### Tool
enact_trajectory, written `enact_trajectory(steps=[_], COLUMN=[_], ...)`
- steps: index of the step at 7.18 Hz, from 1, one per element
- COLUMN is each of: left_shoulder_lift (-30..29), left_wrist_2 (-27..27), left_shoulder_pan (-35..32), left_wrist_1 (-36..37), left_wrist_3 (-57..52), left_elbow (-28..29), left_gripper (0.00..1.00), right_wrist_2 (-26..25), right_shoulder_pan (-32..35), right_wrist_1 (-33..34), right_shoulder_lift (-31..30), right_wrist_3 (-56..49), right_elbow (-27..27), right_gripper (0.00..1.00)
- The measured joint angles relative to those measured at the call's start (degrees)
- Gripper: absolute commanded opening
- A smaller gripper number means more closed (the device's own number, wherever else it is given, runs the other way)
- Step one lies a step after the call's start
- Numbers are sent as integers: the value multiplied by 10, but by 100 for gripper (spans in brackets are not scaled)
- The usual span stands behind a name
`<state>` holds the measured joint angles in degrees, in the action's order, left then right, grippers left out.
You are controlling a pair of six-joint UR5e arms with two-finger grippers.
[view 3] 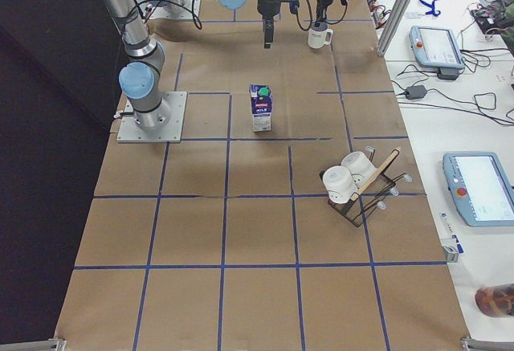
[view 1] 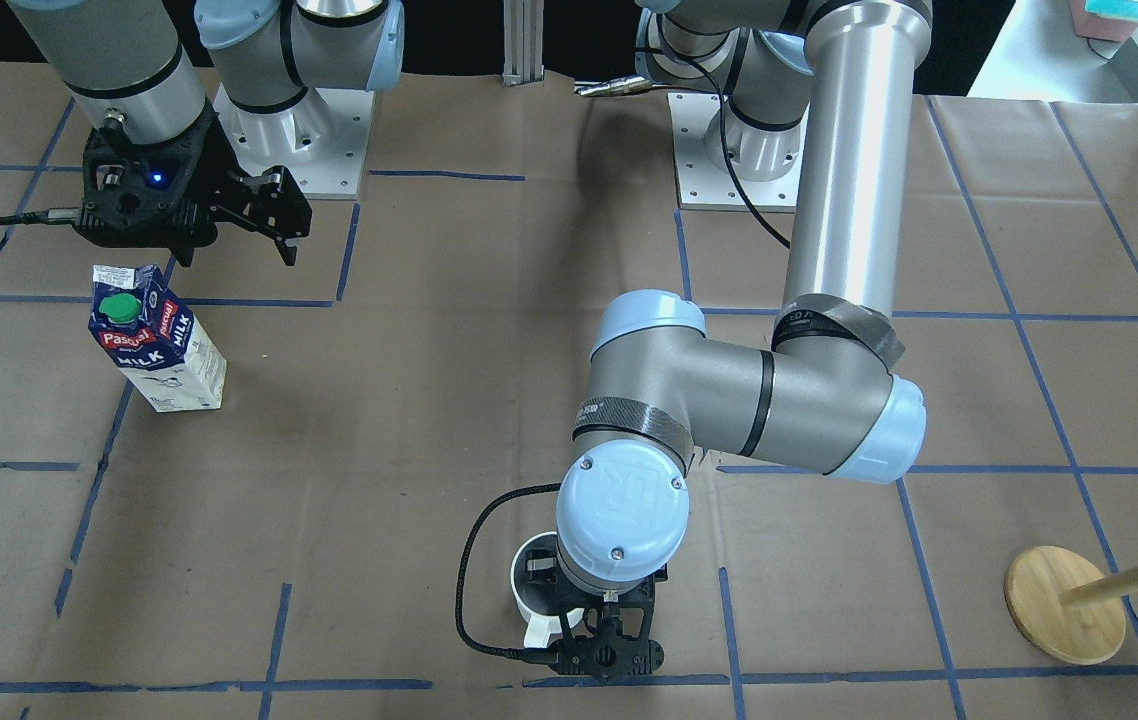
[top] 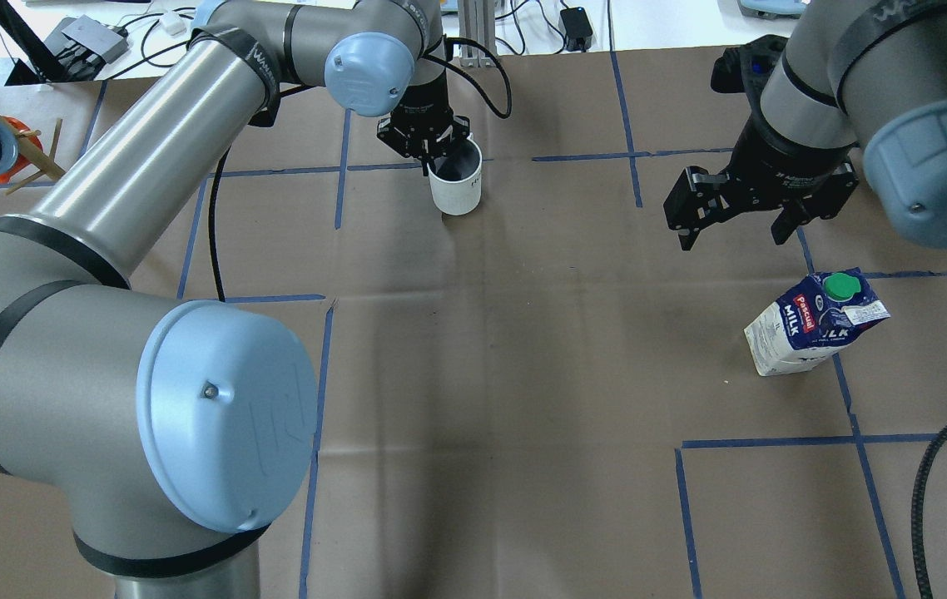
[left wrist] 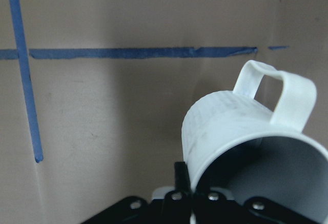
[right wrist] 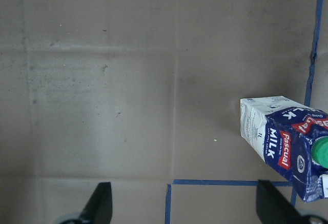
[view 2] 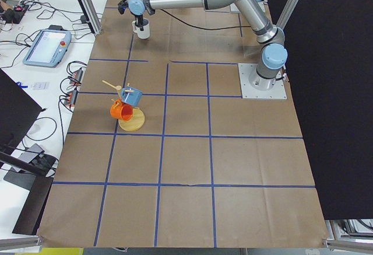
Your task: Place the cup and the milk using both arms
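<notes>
Left gripper (top: 433, 162) pinches the cup (top: 457, 193) by its rim at the worktop's (top: 523, 374) far side. Right gripper (top: 731, 237), spread, hovers near the upright milk (top: 806, 329). Cup grasped, milk not; next, right gripper should straddle the milk.

Table (top: 523, 374) layout, seen from the robot's side. The cup (top: 457, 187) hangs far and left of centre, and the left gripper (top: 432, 158) straddles its rim — one finger inside, one outside. The milk (top: 810, 329) stands upright at the right, nearer the robot — the right gripper (top: 731, 237) hangs beyond it, apart.
</notes>
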<state>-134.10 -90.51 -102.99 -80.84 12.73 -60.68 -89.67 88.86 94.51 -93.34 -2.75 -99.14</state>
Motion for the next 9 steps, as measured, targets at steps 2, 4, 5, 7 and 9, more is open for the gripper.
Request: enact_trajectory(steps=[2, 4, 5, 7, 9], left_shoulder_lift=[18, 21, 21, 20, 44], left_wrist_2=[1, 1, 0, -1, 3], left_shoulder_pan=[1, 1, 1, 3, 9], left_wrist_1=[28, 41, 41, 40, 23], left_wrist_3=[5, 16, 18, 18, 16], left_elbow=[-39, -52, -54, -52, -39], left_gripper=[1, 37, 77, 99, 100], right_wrist_2=[0, 0, 0, 0, 0], right_shoulder_pan=[0, 0, 0, 0, 0], right_wrist_1=[0, 1, 1, 1, 1], right_shoulder_lift=[0, 0, 0, 0, 1], right_wrist_3=[0, 0, 0, 0, -1], right_elbow=[0, 0, 0, 0, 0], right_gripper=[100, 100, 100, 100, 100])
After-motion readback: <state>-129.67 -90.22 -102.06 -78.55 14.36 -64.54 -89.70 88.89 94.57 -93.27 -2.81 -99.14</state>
